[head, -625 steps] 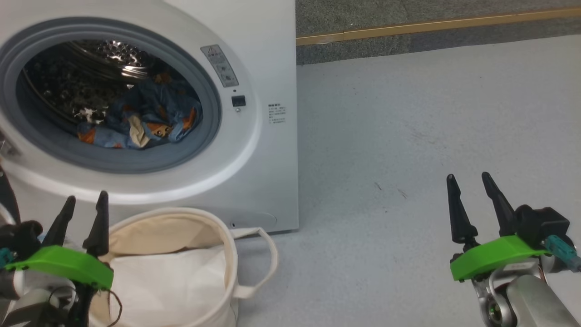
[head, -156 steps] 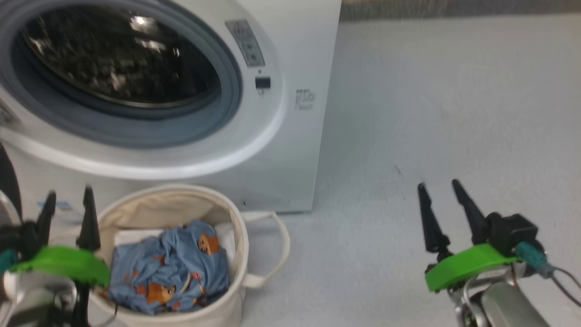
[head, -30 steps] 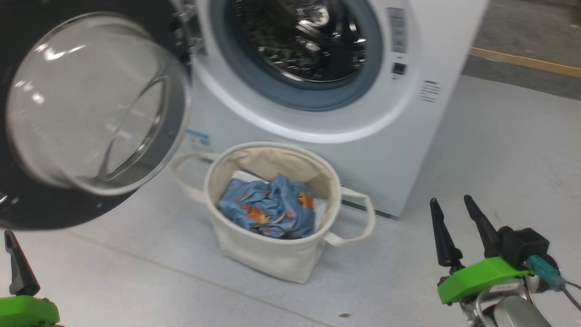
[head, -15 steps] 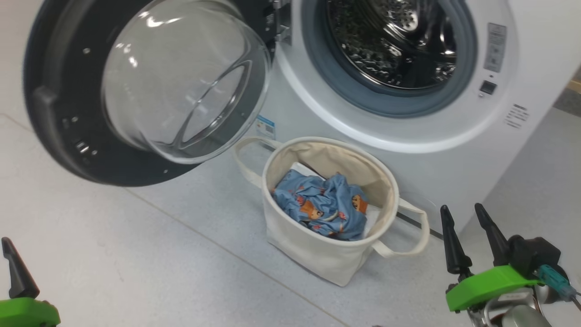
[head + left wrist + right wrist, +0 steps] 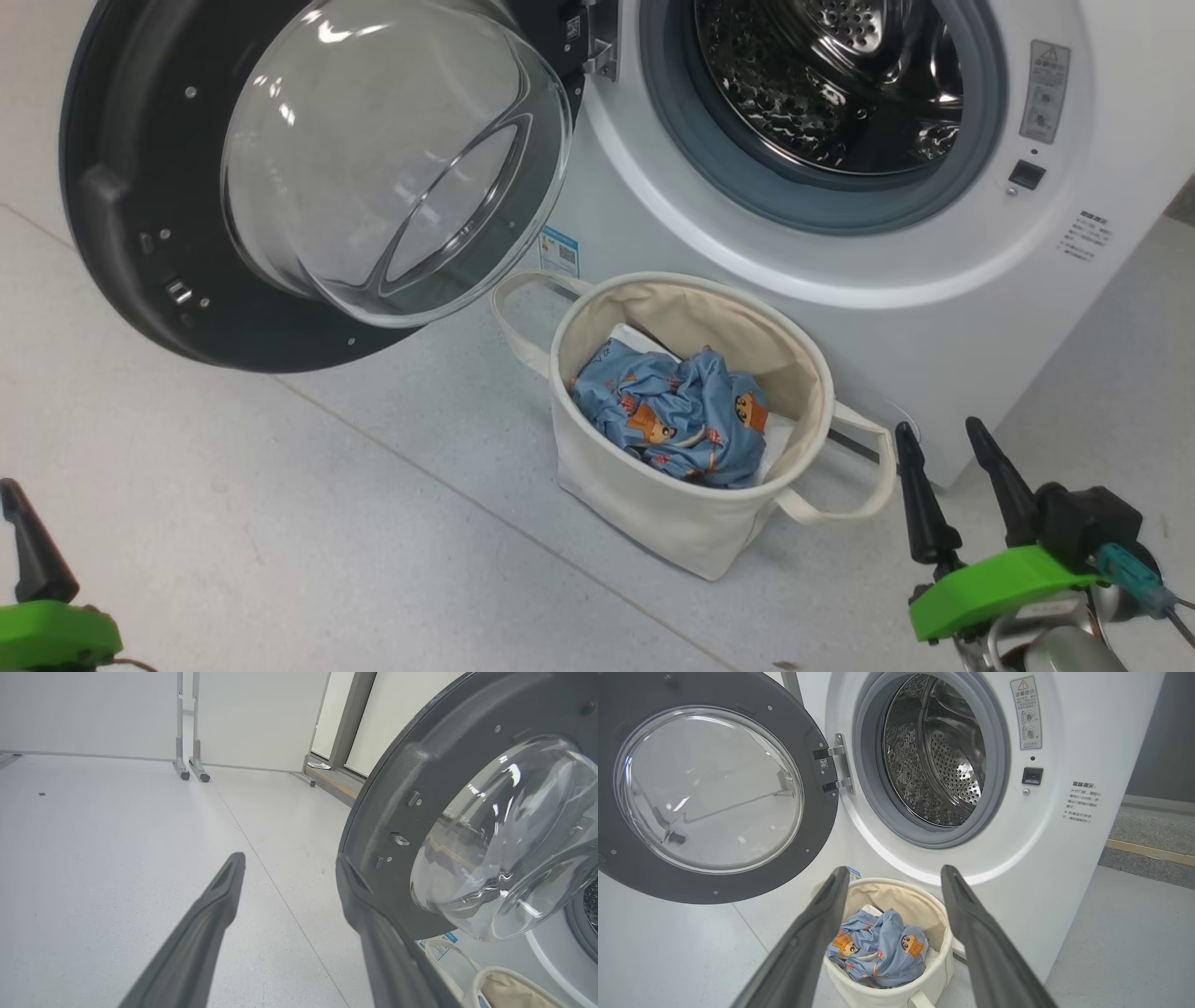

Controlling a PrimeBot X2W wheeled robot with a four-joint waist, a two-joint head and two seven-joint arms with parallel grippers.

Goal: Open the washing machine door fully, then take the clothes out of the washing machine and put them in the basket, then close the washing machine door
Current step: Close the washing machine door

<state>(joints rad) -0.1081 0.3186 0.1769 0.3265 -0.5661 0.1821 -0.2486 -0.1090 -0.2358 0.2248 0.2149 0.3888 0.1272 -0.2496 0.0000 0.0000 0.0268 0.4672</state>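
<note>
Test lab: washing machine (image 5: 1064, 868), freestanding partition panels (image 5: 257, 718), bare floor (image 5: 93, 858).

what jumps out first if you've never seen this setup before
The washing machine door, black-rimmed with a bulging glass window, hangs wide open at the upper left of the head view. Right of it the washing machine shows a bare shiny drum, and on the floor in front stands the basket with the clothes, blue with orange cartoon figures, lying inside.

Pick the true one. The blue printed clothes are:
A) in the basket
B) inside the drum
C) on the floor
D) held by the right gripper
A: the clothes lie bunched inside the basket, while the washing machine shows a bare metal drum.
</note>
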